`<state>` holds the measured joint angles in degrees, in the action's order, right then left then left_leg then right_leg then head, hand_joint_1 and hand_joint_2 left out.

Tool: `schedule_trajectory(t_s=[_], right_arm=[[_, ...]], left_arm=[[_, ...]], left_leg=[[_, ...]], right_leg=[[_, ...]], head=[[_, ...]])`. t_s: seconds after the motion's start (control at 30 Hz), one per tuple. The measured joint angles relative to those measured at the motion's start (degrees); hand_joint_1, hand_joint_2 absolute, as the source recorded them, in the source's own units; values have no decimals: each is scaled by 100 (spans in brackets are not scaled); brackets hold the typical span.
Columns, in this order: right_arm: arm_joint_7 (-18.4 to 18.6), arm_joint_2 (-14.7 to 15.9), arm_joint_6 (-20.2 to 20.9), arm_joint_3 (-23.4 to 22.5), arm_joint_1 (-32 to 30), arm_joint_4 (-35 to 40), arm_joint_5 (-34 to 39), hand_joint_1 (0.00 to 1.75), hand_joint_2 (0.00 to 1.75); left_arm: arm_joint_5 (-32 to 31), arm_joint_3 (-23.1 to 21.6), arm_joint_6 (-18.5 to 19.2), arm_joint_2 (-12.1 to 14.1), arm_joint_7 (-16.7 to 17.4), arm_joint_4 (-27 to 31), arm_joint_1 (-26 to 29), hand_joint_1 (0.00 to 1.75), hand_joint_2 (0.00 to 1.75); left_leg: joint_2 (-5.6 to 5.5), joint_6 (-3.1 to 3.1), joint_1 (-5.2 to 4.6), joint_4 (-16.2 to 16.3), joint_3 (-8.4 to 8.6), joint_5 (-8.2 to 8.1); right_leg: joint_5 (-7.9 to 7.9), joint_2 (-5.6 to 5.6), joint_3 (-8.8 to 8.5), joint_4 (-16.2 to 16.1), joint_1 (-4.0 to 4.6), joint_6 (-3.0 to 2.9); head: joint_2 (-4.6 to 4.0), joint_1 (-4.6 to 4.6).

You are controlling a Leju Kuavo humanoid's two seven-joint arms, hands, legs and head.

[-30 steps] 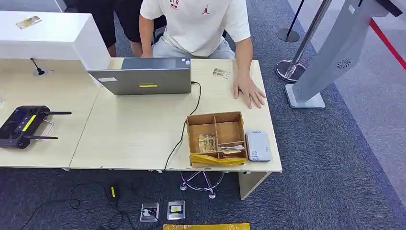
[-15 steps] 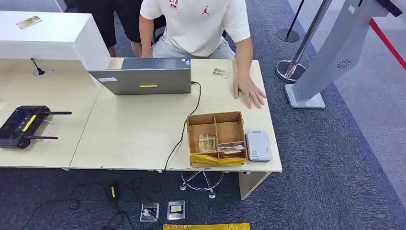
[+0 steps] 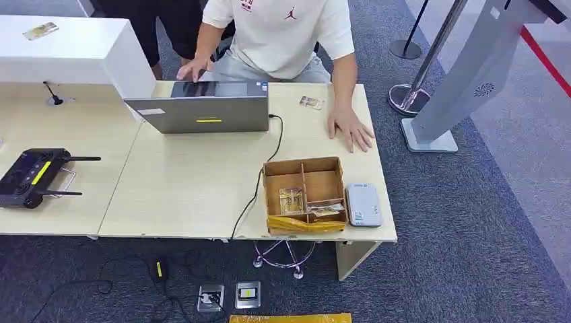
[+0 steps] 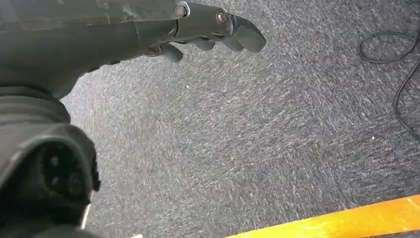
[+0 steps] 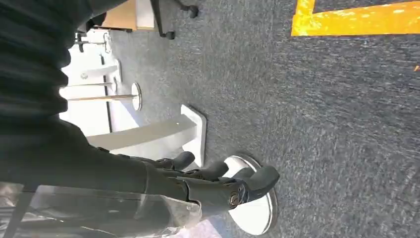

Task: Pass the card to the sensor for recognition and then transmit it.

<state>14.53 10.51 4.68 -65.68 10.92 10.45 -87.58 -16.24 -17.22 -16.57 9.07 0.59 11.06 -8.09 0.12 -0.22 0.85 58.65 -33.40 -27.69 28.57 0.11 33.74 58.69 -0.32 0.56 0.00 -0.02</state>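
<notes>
Cards (image 3: 291, 200) lie in the wooden divided box (image 3: 304, 193) near the front edge of the table (image 3: 188, 188), in the left-hand compartment as seen from the head view, with another card-like piece (image 3: 325, 211) in the small front compartment to its 3 o'clock. The grey sensor (image 3: 363, 204) sits just beside the box at its 3 o'clock, touching or nearly touching its wall. A yellow strip (image 3: 304, 225) runs along the box's front wall at 6 o'clock. Both arms hang: the left hand (image 4: 198, 29) is over carpet with fingers loosely extended and apart, gripping nothing; the right hand (image 5: 218, 183) is likewise relaxed, fingers slightly curved, nothing in it, above the round base of a stanchion (image 5: 247, 208). Judgement: task not yet begun; the step in hand is the reach for a card. The right hand looks the better choice, as box and sensor are at the right end of the table. Suggest approaching from above, clear of the partition walls, and pinching one card by an edge; flat cards in a shallow compartment may stick together or slide, so lift slowly. Then carry it toward 3 o'clock and hold it flat over the sensor face. A person's hand (image 3: 350, 128) rests on the table at 12 o'clock from the sensor, and a laptop cable (image 3: 259, 182) runs by the box's 9 o'clock side: keep clear of both.
</notes>
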Motion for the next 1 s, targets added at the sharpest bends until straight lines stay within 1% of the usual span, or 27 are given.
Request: schedule_trajectory(t_s=[0.37, 0.63, 0.87, 1.0], right_arm=[[-44, 0, 0, 0, -18, 0, -7, 0, 175], [-131, -55, 13, 4, -76, 0, -35, 0, 175], [-196, -124, 52, 118, -98, 0, -50, 0, 175], [-245, -142, 48, 160, -95, 0, -50, 0, 175]], left_arm=[[87, 20, -107, 31, -33, 0, 1, 0, 0], [31, 20, -153, 166, -33, 0, 1, 0, 0], [70, 42, -197, 227, -146, 0, 57, 0, 0], [24, 37, -188, 230, -151, 0, 63, 0, 0]], left_leg=[[0, -1, 0, 0, 1, 1], [0, -1, 1, -1, 0, 1], [0, -1, 1, -1, 0, 1], [0, -1, 0, -1, 0, 1]], right_leg=[[0, 0, -1, 1, 1, 0], [0, 0, -1, 1, 1, 0], [0, 0, -2, 1, 1, 0], [0, 0, -2, 1, 0, 0]], head=[[0, -2], [0, -4], [0, -2], [0, -2]])
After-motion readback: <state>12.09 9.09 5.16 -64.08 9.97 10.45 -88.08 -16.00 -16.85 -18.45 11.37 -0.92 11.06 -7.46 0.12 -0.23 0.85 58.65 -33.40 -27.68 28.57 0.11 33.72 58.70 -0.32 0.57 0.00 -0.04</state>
